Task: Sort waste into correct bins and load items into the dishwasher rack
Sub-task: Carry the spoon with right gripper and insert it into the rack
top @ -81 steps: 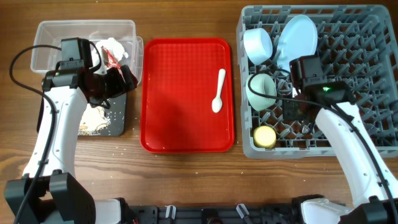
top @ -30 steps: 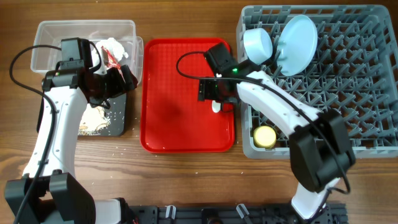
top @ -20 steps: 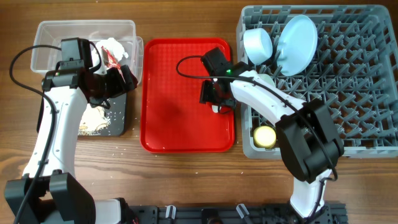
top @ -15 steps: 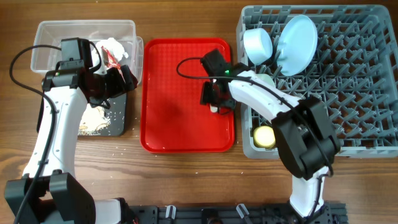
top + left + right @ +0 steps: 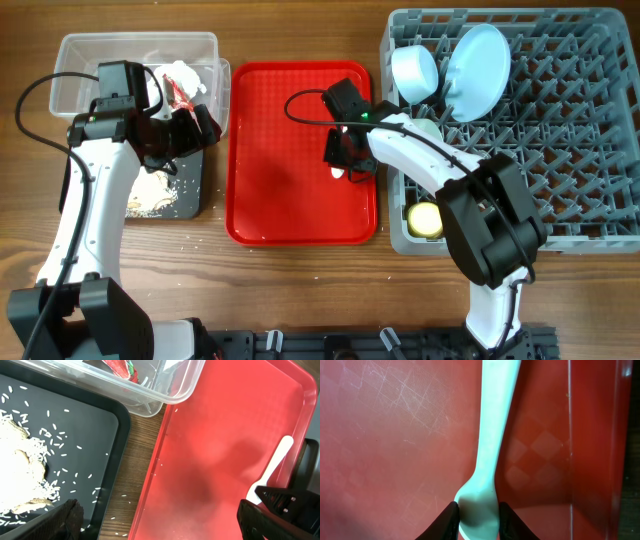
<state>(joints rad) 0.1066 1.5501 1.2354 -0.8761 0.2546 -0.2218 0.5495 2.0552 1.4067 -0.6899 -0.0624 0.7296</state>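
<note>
One spoon point(image 5: 489, 450) lies pinched at its bowl between the right jaws — presumably for lifting off the red tray point(image 5: 270, 150) — while the left jaws gape, empty.

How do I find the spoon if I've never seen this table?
Find the big red tray in the middle, between the black tray and the grey rack. Near its rack-side edge lies the spoon, small and white, pinched in the right gripper. Nothing else lies on the red tray.
</note>
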